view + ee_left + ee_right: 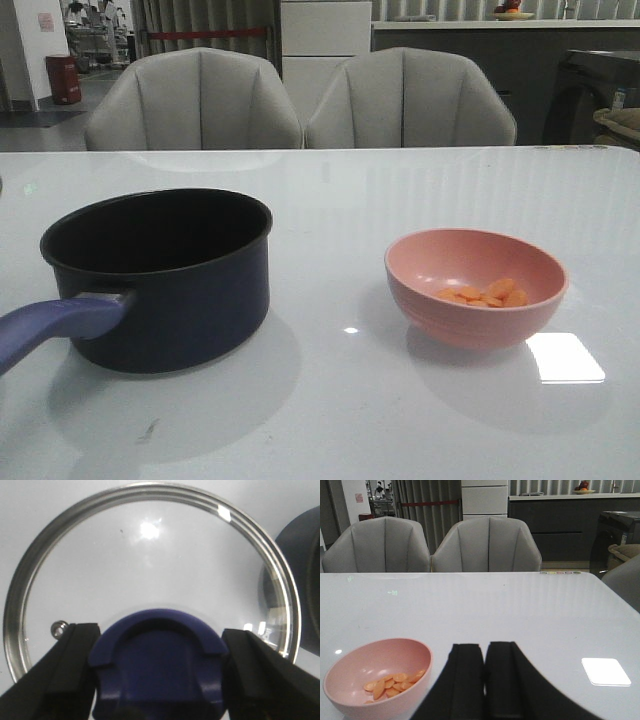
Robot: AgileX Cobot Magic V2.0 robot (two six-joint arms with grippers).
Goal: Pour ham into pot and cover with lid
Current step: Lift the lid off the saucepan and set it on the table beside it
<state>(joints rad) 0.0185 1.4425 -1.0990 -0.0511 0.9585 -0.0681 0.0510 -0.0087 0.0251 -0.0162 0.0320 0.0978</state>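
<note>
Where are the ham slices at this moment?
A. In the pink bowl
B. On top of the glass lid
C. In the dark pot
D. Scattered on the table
A. The front view shows the orange ham slices lying inside the pink bowl, while the pot beside it looks empty inside.

front and right wrist share bowl (476,285)

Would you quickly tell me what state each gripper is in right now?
Left gripper: open, fingers either side of the lid knob, contact unclear.
Right gripper: shut, holding nothing.
</note>
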